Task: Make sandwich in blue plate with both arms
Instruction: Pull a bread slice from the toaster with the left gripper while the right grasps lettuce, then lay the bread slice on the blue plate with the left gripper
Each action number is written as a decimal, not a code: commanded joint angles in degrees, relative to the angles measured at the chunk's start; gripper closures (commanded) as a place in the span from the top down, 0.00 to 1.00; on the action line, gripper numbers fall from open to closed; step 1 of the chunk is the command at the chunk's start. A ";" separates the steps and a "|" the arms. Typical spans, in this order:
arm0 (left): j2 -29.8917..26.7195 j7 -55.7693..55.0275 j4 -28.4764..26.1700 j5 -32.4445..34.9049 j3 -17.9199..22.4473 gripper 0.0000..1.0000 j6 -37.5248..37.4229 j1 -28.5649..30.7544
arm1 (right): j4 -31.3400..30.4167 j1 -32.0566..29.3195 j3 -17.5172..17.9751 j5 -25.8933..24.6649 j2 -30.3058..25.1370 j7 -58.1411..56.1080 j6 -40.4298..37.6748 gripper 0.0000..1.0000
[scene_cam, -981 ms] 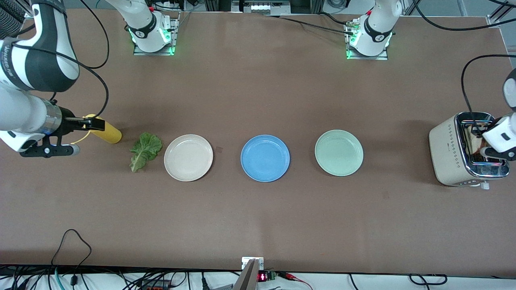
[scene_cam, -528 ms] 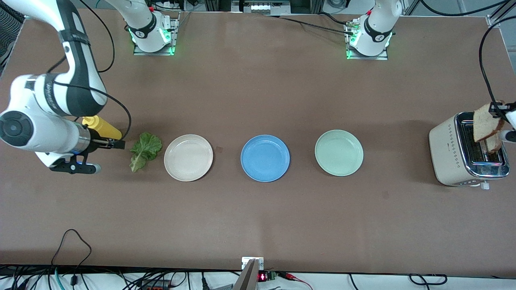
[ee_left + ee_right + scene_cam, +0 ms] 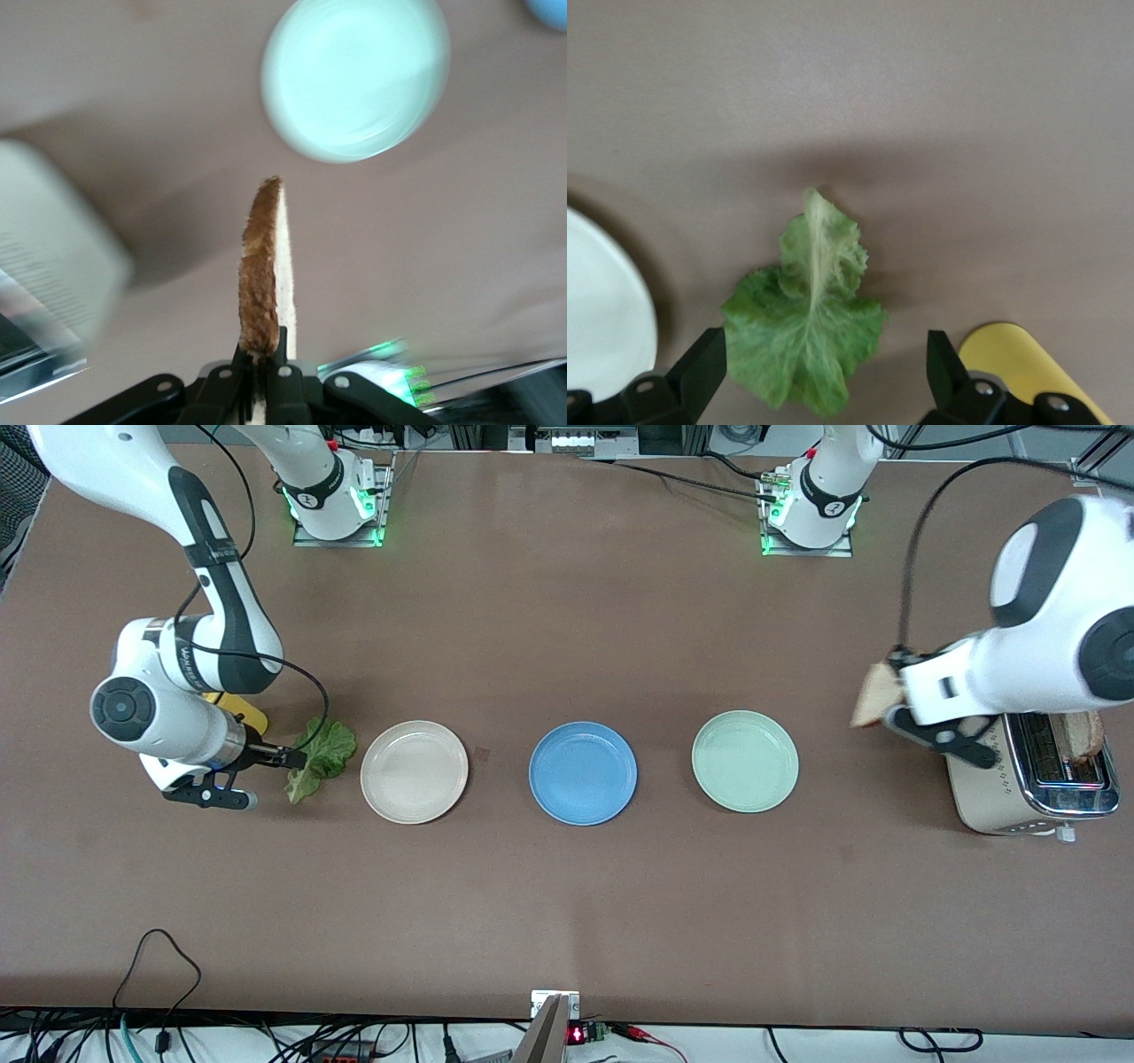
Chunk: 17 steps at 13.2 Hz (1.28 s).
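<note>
A light-brown toast slice (image 3: pixel 875 696) hangs edge-on in my left gripper (image 3: pixel 898 691), which is shut on its upper edge, over the table between the toaster and the pale green plate. In the left wrist view the toast slice (image 3: pixel 263 266) stands up from the gripper (image 3: pixel 263 354). The blue plate (image 3: pixel 583 772) lies bare at the table's middle. My right gripper (image 3: pixel 297 758) is open and low over the green lettuce leaf (image 3: pixel 323 753). In the right wrist view its fingers straddle the wide end of the leaf (image 3: pixel 806 328) without touching it.
A cream plate (image 3: pixel 414 771) lies beside the lettuce and a pale green plate (image 3: pixel 745 761) lies toward the left arm's end. The beige toaster (image 3: pixel 983 779) holds another toast slice (image 3: pixel 1083 735). A yellow bottle (image 3: pixel 232 705) lies by the right arm's wrist.
My left gripper pulled the toast slice up out of the toaster and carried it toward the pale green plate. My right gripper moved down toward the lettuce leaf.
</note>
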 commanded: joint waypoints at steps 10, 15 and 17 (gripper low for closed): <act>19.31 -3.49 0.57 -46.65 0.01 0.01 32.80 -10.85 | -0.11 0.21 0.13 0.86 8.24 9.49 10.83 1.00; 24.69 6.27 -0.92 -54.41 0.01 0.02 41.54 -14.46 | -0.11 0.21 0.13 0.86 8.16 9.23 10.31 0.42; 25.91 9.26 -1.71 -55.82 0.01 0.02 43.21 -15.43 | -0.11 0.21 0.13 0.86 8.16 8.79 10.31 0.22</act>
